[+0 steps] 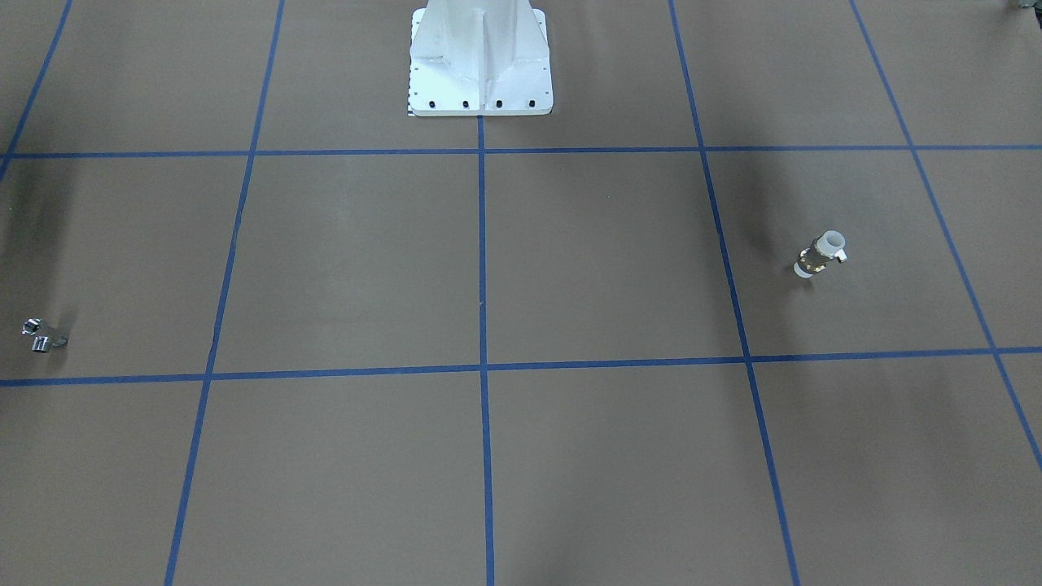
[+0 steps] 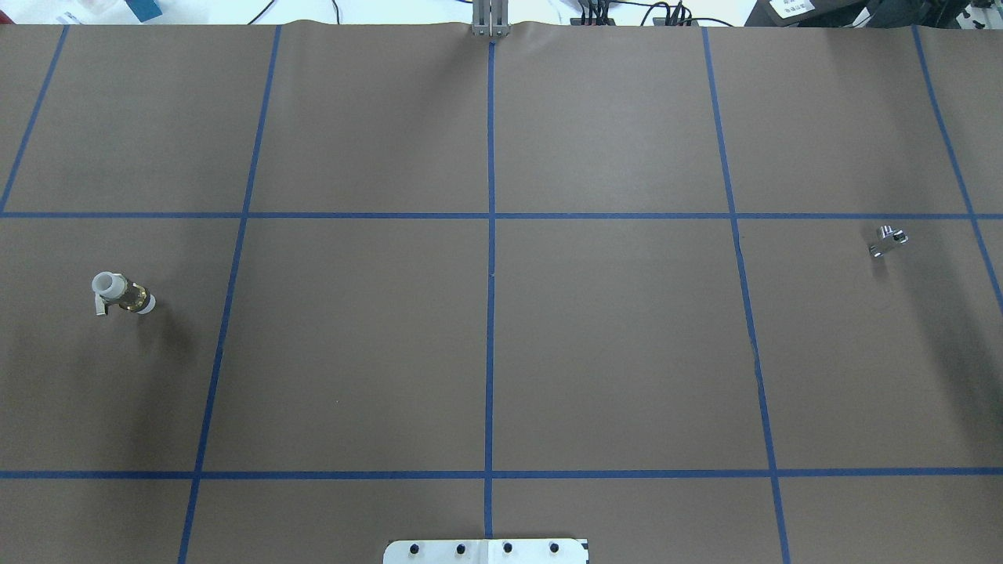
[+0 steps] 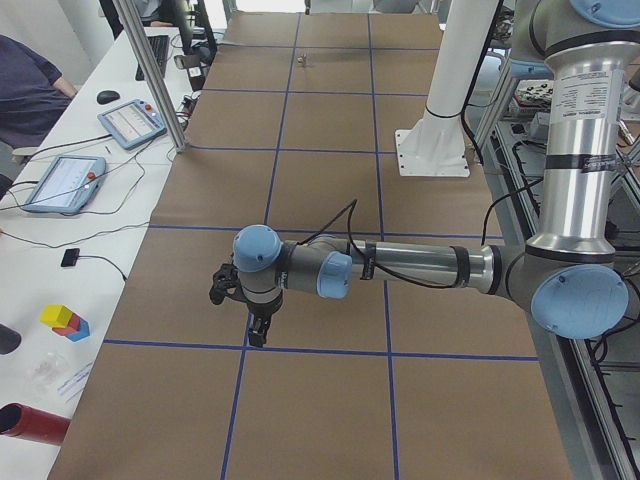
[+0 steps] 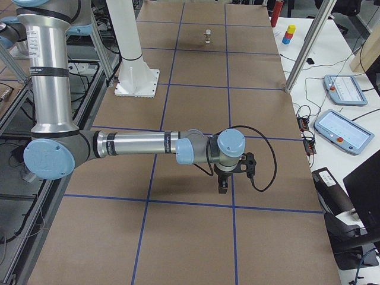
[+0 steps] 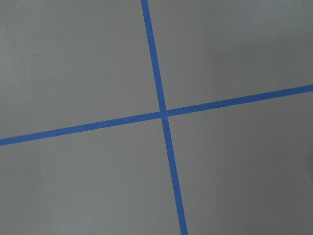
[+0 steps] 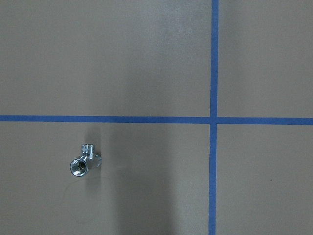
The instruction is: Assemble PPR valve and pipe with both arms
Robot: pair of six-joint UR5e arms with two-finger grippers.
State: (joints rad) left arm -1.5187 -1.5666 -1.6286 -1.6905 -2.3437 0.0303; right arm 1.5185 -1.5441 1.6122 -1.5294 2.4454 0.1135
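Note:
The PPR valve (image 2: 121,292), white-ended with a brass band and a grey lever, lies on the brown table at my left (image 1: 820,255) and shows far off in the exterior right view (image 4: 207,37). The pipe (image 2: 887,240), a small chrome fitting, lies at my right (image 1: 42,335); in the right wrist view the pipe (image 6: 84,162) shows its open round end. My left gripper (image 3: 257,333) points down over a tape line, and so does my right gripper (image 4: 222,189). Both show only in the side views, so I cannot tell whether they are open or shut. The left wrist view holds only tape lines.
The white base plate (image 1: 480,81) stands at the table's robot side. A side table carries tablets (image 3: 130,122), coloured blocks (image 3: 64,320) and a red cylinder (image 3: 30,422); a person (image 3: 25,90) sits there. A metal post (image 4: 306,47) rises at the table edge.

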